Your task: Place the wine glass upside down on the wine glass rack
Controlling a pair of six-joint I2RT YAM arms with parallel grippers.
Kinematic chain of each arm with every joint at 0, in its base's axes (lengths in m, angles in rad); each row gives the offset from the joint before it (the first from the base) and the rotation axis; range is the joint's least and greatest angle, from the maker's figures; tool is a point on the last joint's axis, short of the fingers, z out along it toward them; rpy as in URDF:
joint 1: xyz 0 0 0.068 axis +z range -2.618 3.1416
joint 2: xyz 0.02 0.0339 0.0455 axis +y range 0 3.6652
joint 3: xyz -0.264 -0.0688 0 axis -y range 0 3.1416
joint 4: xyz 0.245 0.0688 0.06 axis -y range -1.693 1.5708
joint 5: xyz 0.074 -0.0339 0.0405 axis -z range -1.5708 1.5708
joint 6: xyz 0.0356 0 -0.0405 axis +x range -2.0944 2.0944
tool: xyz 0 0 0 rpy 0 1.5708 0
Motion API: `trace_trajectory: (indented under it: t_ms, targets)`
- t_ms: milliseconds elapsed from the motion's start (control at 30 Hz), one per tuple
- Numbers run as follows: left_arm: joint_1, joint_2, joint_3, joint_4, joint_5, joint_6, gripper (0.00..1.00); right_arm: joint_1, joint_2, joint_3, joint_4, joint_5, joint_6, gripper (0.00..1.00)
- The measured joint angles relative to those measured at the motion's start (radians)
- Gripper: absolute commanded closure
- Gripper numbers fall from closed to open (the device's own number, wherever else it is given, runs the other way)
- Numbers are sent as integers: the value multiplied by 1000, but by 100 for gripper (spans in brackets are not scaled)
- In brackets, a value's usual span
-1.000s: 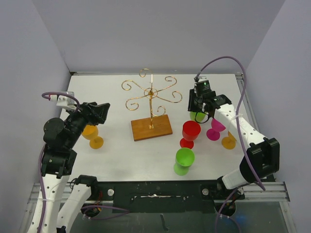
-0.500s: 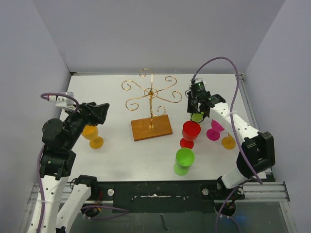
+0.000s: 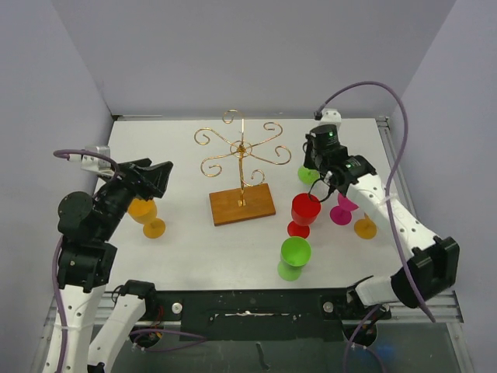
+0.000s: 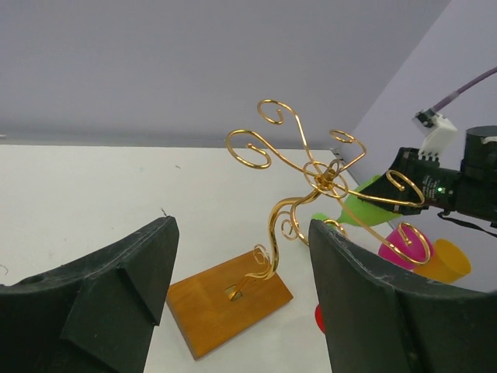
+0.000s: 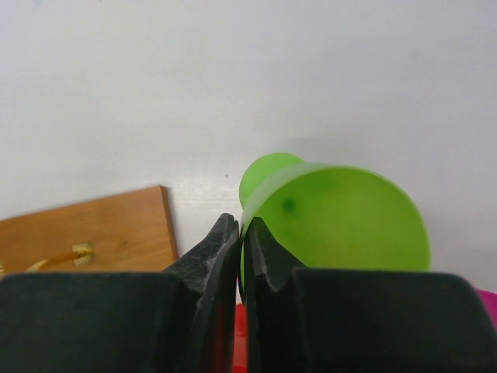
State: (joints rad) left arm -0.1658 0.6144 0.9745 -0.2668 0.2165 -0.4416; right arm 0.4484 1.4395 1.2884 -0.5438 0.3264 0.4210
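- The right hand (image 5: 239, 233) is pinched nearly closed on the rim wall of a green wine glass (image 5: 334, 217). One finger looks to be outside the bowl and the other just inside it.
- That glass is tipped on its side in the grip, its mouth towards the wrist camera and its foot behind. From overhead it sits just right of the wine glass rack (image 3: 242, 159), near a scroll arm but apart from it.
- It looks like moulded plastic, so I judge it light, stiff and unlikely to break. The smooth wall could slip or swivel in a thin rim pinch.
- A rim hold leaves the stem and foot free, and those are what must slide into a wire scroll with the bowl hanging down.
- The left hand (image 4: 242, 233) is spread wide and holds nothing. It hovers over an orange glass (image 3: 144, 211) at the left of the counter (image 3: 186, 249).
- Hard to make out:
  - The stem is hidden behind the bowl in the wrist view and under the hand from above.
  - The glass is clear of the counter, but how far is hard to tell from above.
  - The thin gold wire makes the slot openings hard to read.
- A red glass (image 3: 304, 208) and a second green glass (image 3: 294, 252) stand close below the carrying path.
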Motion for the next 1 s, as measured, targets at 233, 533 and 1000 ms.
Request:
trace_trajectory:
  t_ms: [233, 533, 1000]
  targets:
    - [-3, 54, 95, -6, 43, -65, 34, 48, -266, -22, 235, 67, -67, 100]
    - [-3, 155, 156, 98, 195, -272, 34, 224, -433, -84, 660, 58, -183, 100]
    - [-8, 364, 198, 455, 285, -763, 34, 521, -308, -145, 1250, -81, -330, 100]
